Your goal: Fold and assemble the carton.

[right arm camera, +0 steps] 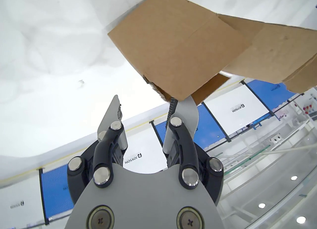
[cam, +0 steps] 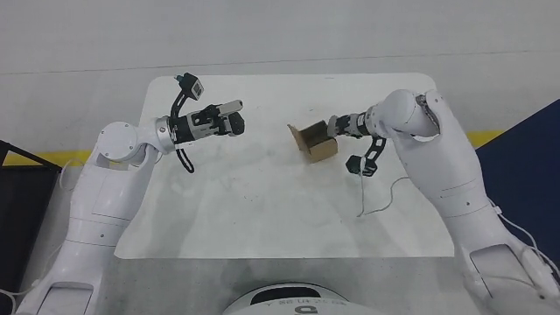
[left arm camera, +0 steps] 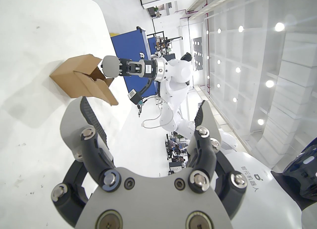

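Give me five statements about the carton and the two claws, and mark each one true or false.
1. The carton lies on the white table. True.
2. The left claw grips the carton. False: it is open and empty, and it is well apart from the carton.
3. The right claw is at the carton's open end. True.
4. The carton is fully closed. False: at least one flap sticks out and the inside shows.
5. The right claw is shut tight. False: its fingers are apart, and one of them is at the carton's edge.
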`<state>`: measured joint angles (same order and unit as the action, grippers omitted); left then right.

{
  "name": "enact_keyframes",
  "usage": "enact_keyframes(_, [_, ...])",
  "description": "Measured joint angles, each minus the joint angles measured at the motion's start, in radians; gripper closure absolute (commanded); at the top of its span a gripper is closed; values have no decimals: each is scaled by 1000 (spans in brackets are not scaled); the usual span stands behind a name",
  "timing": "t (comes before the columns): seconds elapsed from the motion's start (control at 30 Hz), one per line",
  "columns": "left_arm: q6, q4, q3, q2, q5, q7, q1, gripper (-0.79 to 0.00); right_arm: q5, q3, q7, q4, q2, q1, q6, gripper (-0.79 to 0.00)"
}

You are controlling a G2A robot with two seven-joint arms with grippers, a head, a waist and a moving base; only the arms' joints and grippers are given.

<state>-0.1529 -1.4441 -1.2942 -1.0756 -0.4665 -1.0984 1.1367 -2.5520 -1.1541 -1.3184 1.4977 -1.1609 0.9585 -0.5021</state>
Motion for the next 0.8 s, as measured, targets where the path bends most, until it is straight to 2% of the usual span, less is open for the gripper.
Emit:
enact_keyframes(0.1, [0,0,0,0,0,0,0,-785,-199,-77,23,-48,-8,4,-23,-323])
enact_keyframes(0.13, [0,0,0,0,0,0,0,-785,-314,-122,38,-78,-12,11,-38,-292])
enact_keyframes(0.17, [0,0,0,0,0,0,0,-785,-392,-156,50,-102,-15,16,-50,-175])
enact_keyframes(0.2, [0,0,0,0,0,0,0,-785,-453,-192,59,-127,-20,23,-59,-154])
enact_keyframes(0.23, [0,0,0,0,0,0,0,-785,-504,-248,56,-167,-36,34,-56,-209])
enact_keyframes(0.27, [0,0,0,0,0,0,0,-785,-521,-296,43,-203,-55,42,-44,-314])
enact_keyframes(0.4, [0,0,0,0,0,0,0,-785,-520,-491,-12,-384,-165,25,11,-379])
enact_keyframes(0.43, [0,0,0,0,0,0,0,-785,-520,-544,-27,-440,-198,11,26,-785])
enact_keyframes(0.53, [0,0,0,0,0,0,0,-785,-520,-639,-36,-513,-252,-14,35,-785])
enact_keyframes(0.8, [0,0,0,0,0,0,0,-785,-520,-638,-34,-511,-250,-12,34,-785])
